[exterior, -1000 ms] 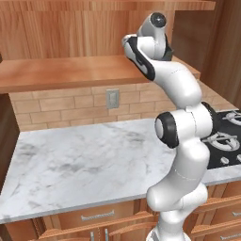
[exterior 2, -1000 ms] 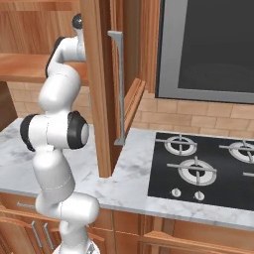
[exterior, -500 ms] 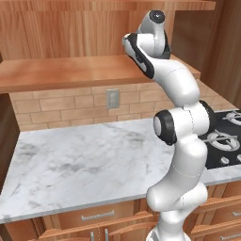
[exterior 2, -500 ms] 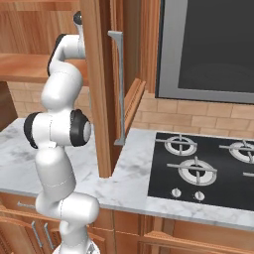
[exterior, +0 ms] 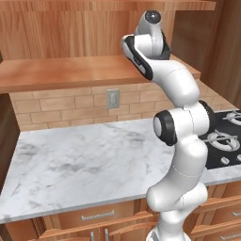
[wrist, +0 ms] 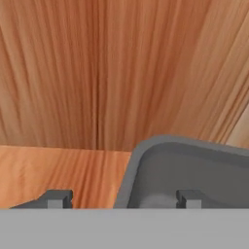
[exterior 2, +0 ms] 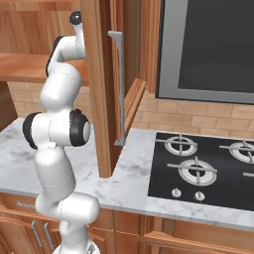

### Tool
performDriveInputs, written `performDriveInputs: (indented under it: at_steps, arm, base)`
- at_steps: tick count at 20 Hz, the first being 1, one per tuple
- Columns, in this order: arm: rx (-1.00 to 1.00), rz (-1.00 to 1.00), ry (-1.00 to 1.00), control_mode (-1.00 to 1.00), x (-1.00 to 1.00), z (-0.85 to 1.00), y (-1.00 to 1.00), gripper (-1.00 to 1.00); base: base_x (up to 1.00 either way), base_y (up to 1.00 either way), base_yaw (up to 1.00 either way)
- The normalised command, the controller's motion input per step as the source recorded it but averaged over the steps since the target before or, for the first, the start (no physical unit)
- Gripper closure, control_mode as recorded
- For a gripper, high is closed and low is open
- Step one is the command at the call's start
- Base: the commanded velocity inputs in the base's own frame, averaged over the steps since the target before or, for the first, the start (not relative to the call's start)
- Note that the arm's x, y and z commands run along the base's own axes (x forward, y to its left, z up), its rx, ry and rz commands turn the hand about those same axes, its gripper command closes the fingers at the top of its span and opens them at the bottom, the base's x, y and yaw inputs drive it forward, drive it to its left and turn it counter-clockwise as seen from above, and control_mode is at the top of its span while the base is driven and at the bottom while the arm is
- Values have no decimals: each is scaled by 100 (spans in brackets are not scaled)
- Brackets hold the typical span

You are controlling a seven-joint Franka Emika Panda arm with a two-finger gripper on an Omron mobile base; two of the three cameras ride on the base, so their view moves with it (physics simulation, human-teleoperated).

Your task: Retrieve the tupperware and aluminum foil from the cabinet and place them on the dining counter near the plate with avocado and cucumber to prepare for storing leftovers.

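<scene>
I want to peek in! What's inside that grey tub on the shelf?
One fingertip of the gripper dips inside the tupperware; the other stands outside its rim. Otherwise just grey wall and floor show. The tub's nearer part is cut off, so unknown.

A home kitchen here: white-grey veined marble worktop (exterior: 84,164) backed by tan brick wall (exterior: 61,106), black gas stove (exterior 2: 208,171) at its right end, brown wooden wall cabinet (exterior: 70,70) above, panelled wooden drawers (exterior: 94,216) under its front edge.

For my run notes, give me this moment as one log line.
phase: reaching for tupperware | gripper: jaws straddle tub's left rim, not yet closed | tub: on cabinet shelf
</scene>
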Motion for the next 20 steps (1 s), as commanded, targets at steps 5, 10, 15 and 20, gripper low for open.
performDriveInputs:
  at_steps: [5, 10, 15, 20]
  arm:
    - [0, -1, 0, -100, 0, -20, 1, 100]
    - [0, 0, 6, -100, -9, -7, 1, 100]
    - [0, 1, 0, -100, -75, -14, 28, 100]
    - [-4, 12, 0, -100, -100, 0, 45, 100]
  base:
    - [0, 0, 0]
    - [0, 0, 0]
    - [0, 0, 0]
    - [0, 0, 0]
